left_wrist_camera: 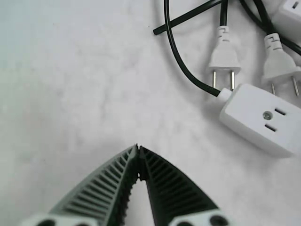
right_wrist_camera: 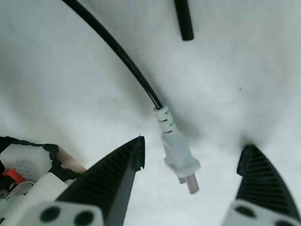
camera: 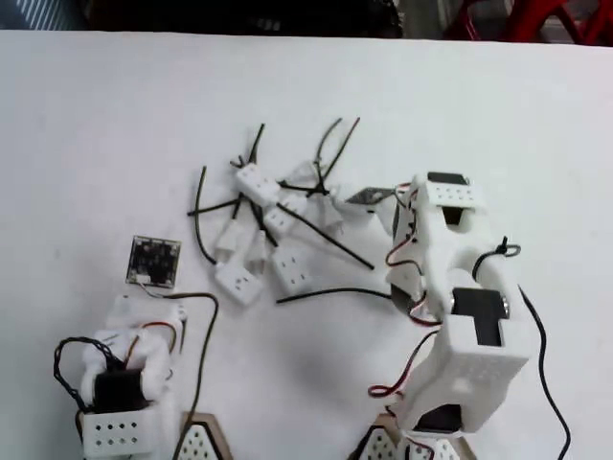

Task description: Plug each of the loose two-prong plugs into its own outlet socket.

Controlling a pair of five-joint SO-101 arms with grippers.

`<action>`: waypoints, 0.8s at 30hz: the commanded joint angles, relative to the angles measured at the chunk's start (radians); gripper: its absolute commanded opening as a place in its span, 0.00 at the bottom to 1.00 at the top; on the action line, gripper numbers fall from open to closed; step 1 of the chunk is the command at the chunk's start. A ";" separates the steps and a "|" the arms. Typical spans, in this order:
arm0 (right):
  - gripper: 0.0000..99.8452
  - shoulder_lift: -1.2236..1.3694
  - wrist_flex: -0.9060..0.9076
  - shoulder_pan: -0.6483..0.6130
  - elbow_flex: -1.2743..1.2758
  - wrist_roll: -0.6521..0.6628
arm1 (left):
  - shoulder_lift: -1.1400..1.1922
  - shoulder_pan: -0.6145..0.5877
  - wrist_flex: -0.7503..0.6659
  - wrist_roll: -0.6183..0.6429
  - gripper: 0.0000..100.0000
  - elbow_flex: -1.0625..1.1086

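Observation:
A tangle of white outlet sockets (camera: pixel 292 268) and two-prong plugs on black cords lies mid-table. My right gripper (right_wrist_camera: pixel 194 143) is open and straddles one loose white plug (right_wrist_camera: pixel 178 156) lying on the table, its prongs pointing toward the wrist; neither finger touches it. In the high view the right wrist's (camera: pixel 369 197) camera board shows at the pile's right edge. My left gripper (left_wrist_camera: pixel 138 149) is shut on nothing, on bare table short of an outlet socket (left_wrist_camera: pixel 258 117). Two plugs (left_wrist_camera: pixel 225 56) (left_wrist_camera: pixel 281 61) lie with prongs toward that socket, not inserted.
The left arm (camera: pixel 124 374) sits at the front left, the right arm (camera: pixel 455 297) at the front right. Black cords (camera: pixel 326 292) trail outward from the pile. The table's far edge (camera: pixel 287 34) runs along the back.

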 commanded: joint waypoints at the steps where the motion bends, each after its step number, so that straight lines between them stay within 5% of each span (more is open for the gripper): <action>1: 0.26 0.051 -0.010 0.016 -0.008 0.009 | -0.004 0.002 -0.015 -0.009 0.02 -0.003; 6: 0.01 0.033 -0.007 0.015 -0.029 0.009 | -0.004 0.002 -0.015 -0.009 0.02 -0.003; 24: 0.02 -0.225 0.174 0.016 -0.017 0.008 | -0.004 0.002 -0.015 -0.009 0.02 -0.003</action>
